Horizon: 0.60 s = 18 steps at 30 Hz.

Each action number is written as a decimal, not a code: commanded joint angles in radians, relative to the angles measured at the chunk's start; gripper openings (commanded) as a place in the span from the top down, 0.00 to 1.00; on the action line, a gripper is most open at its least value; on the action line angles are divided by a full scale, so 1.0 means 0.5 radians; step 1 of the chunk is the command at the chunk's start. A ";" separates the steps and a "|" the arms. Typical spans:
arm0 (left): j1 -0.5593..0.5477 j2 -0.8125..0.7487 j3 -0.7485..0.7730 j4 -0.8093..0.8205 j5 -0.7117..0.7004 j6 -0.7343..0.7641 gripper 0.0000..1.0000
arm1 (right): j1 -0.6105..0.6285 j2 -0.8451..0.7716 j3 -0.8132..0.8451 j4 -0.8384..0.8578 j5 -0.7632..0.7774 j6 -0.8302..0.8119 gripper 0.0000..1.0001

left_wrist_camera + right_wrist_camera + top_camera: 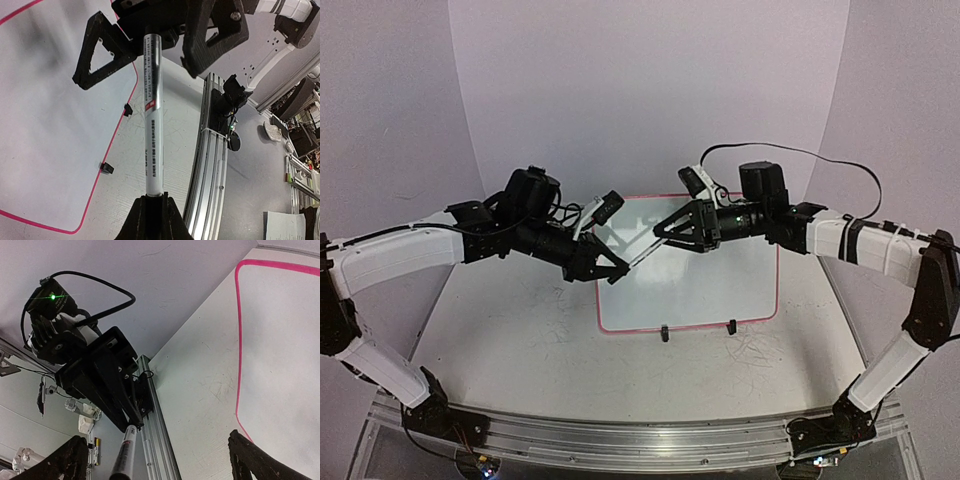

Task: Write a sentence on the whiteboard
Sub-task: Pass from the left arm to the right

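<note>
Pale desk (510,330) carrying whiteboard (720,290) flat at centre, no lettering visible. Left fingers (152,201) clamped on marker (152,125); right fingers (663,237) gaping around far end. Centre barrel before closing, then pull straight.

You will find nothing here that can be read. The marker (151,125) carries lines of small print along its barrel, with a red and black band of lettering on its upper half in the left wrist view, but all of it is too fine to make out.
</note>
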 commanded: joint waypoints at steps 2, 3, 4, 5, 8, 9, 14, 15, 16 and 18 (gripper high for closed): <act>-0.030 0.077 0.094 -0.098 0.045 0.087 1.00 | -0.051 -0.122 -0.038 0.000 -0.075 -0.100 0.02; -0.034 0.083 0.099 -0.108 0.044 0.091 1.00 | -0.055 -0.116 -0.040 -0.001 -0.083 -0.103 0.03; -0.040 0.087 0.102 -0.115 0.044 0.093 1.00 | -0.057 -0.108 -0.038 -0.002 -0.094 -0.106 0.03; -0.045 0.088 0.104 -0.118 0.043 0.094 1.00 | -0.058 -0.097 -0.034 -0.004 -0.115 -0.108 0.05; -0.056 0.088 0.105 -0.124 0.032 0.094 1.00 | -0.057 -0.039 -0.027 -0.014 -0.232 -0.108 0.12; -0.058 0.088 0.107 -0.125 0.025 0.094 1.00 | -0.056 -0.021 -0.034 -0.017 -0.268 -0.113 0.14; -0.066 0.104 0.135 -0.136 0.022 0.094 1.00 | -0.047 0.040 -0.044 -0.037 -0.330 -0.143 0.23; -0.069 0.110 0.140 -0.141 0.023 0.094 1.00 | -0.037 0.049 -0.036 -0.037 -0.339 -0.148 0.24; -0.071 0.116 0.146 -0.146 0.023 0.094 1.00 | -0.023 0.060 -0.022 -0.049 -0.340 -0.156 0.25; -0.073 0.127 0.158 -0.154 0.023 0.094 1.00 | 0.012 0.085 0.006 -0.099 -0.344 -0.181 0.28</act>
